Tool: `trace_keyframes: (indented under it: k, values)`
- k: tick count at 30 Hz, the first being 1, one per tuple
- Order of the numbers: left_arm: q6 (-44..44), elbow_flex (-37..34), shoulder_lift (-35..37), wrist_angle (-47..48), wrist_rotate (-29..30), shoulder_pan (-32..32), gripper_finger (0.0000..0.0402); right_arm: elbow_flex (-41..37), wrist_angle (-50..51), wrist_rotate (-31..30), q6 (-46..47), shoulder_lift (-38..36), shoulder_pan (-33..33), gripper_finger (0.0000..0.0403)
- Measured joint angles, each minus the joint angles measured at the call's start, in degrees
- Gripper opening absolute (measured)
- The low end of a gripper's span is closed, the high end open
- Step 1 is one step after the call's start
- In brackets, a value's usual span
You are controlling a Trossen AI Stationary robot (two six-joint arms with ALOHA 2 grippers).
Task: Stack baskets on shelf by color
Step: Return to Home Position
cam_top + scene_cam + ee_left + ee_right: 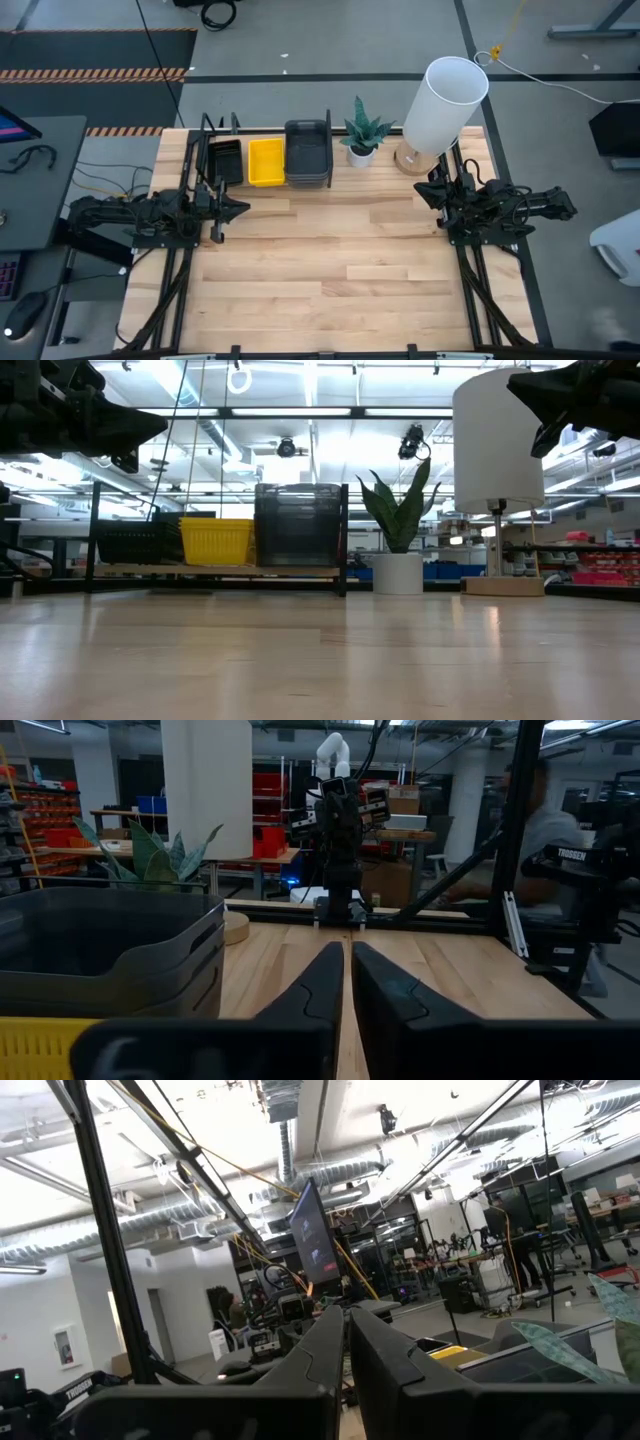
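Yellow baskets [265, 161] sat between black baskets [226, 160] and grey baskets [307, 152] on the shelf [215, 571].
Left hand [243, 209] and right hand [422, 192] hung clenched and empty, well apart.

A light wooden desk [330, 270] carries, along its far edge, a green plant [365, 128] in a white pot and, near it, a tall white cylinder lamp [445, 105] on a wooden base.
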State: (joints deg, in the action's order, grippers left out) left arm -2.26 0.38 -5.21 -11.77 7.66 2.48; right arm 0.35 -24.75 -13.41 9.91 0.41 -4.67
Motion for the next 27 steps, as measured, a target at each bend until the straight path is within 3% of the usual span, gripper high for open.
trace_keyframes:
  k: [27]
  values:
    - [0.0, 0.0, 0.0, 0.0, 0.0, 0.0, 0.003, 0.0, 0.0, 0.0, 0.0, 0.0, 0.0, 0.0027]
